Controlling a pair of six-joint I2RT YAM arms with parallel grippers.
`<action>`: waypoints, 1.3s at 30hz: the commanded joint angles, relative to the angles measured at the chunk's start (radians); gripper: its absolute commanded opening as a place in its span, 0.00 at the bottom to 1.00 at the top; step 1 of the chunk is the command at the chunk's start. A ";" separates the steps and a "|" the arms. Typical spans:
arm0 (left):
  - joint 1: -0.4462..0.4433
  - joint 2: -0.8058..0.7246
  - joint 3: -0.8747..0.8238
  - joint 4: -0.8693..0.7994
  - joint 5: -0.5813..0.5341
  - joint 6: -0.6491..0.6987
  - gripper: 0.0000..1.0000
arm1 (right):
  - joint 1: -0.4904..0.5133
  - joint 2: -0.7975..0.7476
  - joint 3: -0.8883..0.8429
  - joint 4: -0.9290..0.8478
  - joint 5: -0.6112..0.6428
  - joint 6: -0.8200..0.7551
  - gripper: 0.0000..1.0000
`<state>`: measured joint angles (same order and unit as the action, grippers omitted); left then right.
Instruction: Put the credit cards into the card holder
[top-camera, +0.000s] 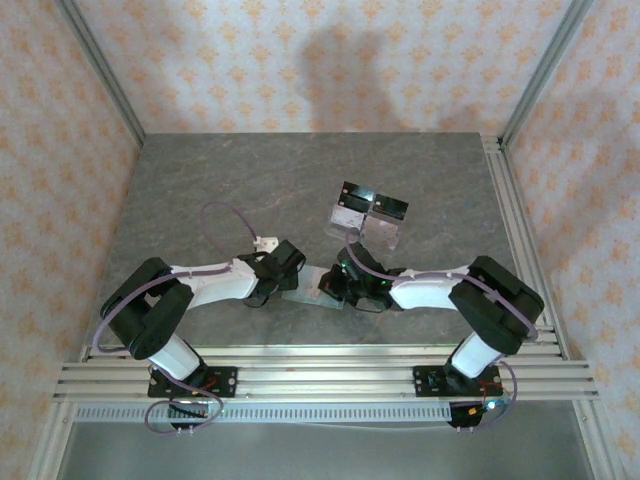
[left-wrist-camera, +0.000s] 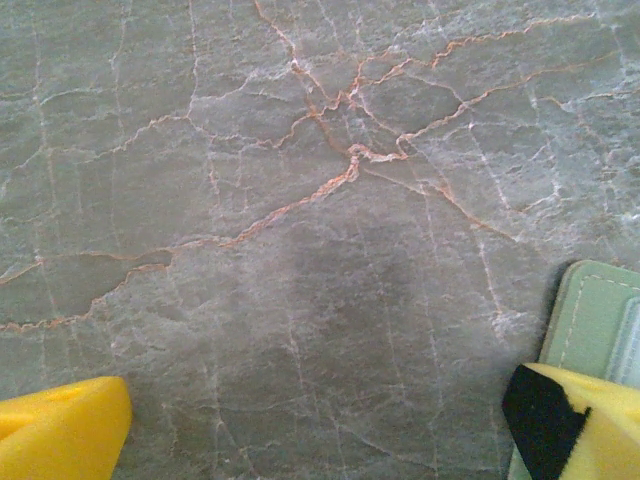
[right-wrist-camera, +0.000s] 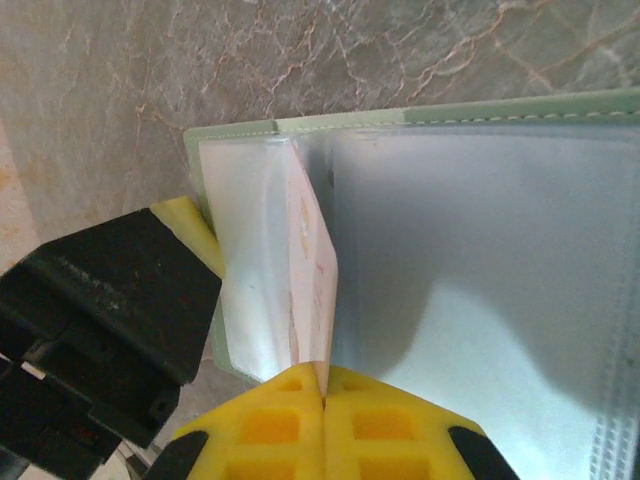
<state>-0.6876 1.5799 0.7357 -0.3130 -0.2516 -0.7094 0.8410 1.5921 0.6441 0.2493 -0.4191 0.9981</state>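
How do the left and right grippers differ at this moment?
The left gripper is wide open and empty; the right gripper is shut on a credit card. The left has one finger at the edge of the card holder; the right's card stands at its clear sleeves. Both have yellow fingers.

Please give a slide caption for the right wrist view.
Right gripper holds a credit card on edge at the open card holder.

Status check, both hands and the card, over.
Left hand open, one fingertip at edge of sage-green soft wallet. Right hand shut on a pale pinkish thin card, upright between the wallet's clear sleeves. Nothing blocking.
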 joint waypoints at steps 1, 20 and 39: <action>-0.023 0.038 -0.027 -0.052 0.051 0.024 1.00 | -0.018 -0.036 -0.009 -0.107 -0.014 -0.076 0.00; -0.024 0.028 -0.030 -0.062 0.050 0.031 1.00 | -0.123 -0.041 0.025 -0.183 -0.285 -0.333 0.00; -0.046 -0.034 -0.052 -0.102 0.029 0.018 1.00 | -0.144 -0.138 -0.053 -0.068 -0.255 -0.299 0.00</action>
<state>-0.6975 1.5600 0.7242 -0.3233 -0.2676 -0.7067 0.7059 1.4834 0.6132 0.1356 -0.6880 0.6968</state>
